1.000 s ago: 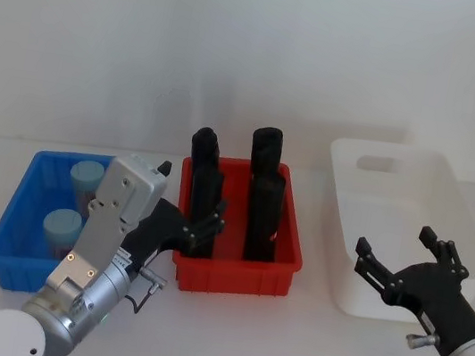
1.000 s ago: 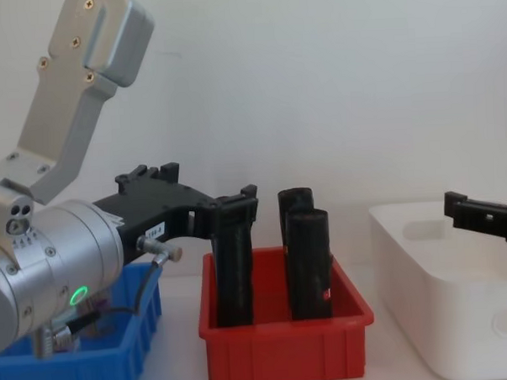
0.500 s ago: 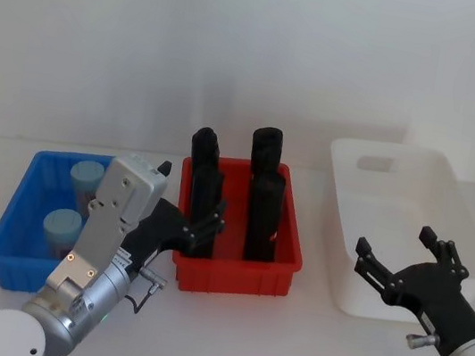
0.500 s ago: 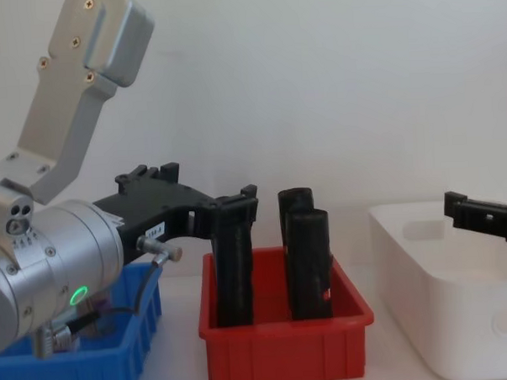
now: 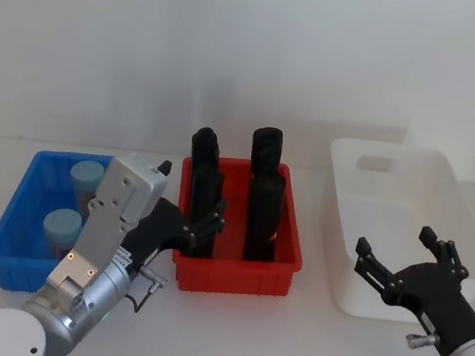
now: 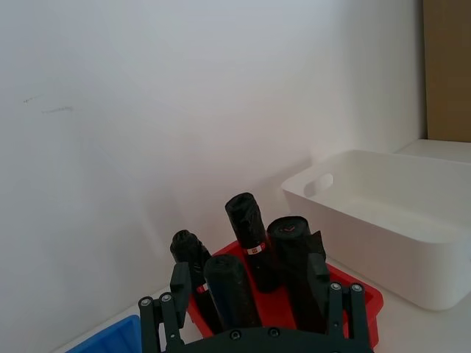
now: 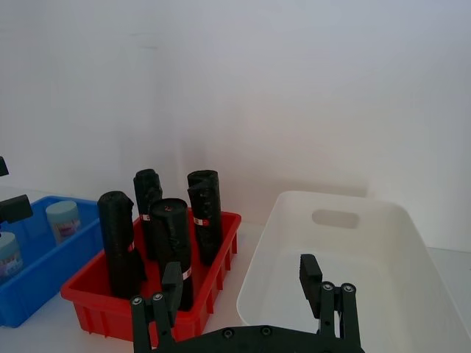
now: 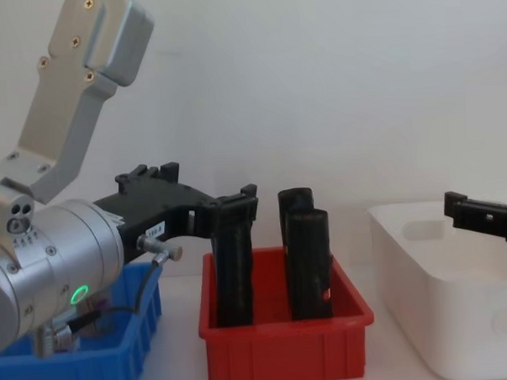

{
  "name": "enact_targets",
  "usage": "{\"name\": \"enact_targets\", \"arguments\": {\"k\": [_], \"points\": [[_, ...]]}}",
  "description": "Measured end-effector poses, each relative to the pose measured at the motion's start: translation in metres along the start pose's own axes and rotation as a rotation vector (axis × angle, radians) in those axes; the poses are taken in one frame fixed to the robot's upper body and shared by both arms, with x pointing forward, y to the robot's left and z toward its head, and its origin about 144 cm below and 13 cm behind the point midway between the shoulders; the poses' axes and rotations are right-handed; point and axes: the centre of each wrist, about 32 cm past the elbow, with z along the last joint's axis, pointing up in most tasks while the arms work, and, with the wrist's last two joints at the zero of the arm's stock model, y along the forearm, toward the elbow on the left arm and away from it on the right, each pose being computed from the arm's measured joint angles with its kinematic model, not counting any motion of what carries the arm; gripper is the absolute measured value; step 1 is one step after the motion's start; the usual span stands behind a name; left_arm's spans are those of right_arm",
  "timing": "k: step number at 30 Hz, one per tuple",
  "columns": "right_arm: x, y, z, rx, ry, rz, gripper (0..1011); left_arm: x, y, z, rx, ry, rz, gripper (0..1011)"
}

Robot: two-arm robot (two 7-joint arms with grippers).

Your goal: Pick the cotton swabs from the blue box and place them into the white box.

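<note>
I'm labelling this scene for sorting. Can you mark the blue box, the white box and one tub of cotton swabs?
blue box (image 5: 13, 273), head view, front wall.
white box (image 5: 424, 171), head view, far wall beside handle slot.
cotton swabs (image 5: 61, 224), head view, lid of nearer tub.

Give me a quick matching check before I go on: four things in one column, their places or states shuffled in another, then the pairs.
Things:
1. cotton swabs
2. black rolls
3. left gripper
4. right gripper

Places or states:
A. open, above the near end of the white box
B. standing upright in the red bin
C. open, by the red bin's near left corner
D. inside the blue box

Pairs: 1-D, 2-B, 3-C, 4-A
</note>
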Motion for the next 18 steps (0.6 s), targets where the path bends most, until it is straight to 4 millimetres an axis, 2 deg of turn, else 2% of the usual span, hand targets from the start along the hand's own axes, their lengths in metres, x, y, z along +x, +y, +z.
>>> {"name": "enact_targets", "arguments": {"k": [11,18], "points": [[0.0,0.0,0.0,0.0,0.0,0.0,1002,0.005,-0.001,-0.001,0.016,0.031,0.014,1009],[0.0,0.0,0.0,0.0,0.0,0.0,1002,0.018,0.003,-0.005,0.048,0.061,0.056,1008]]}}
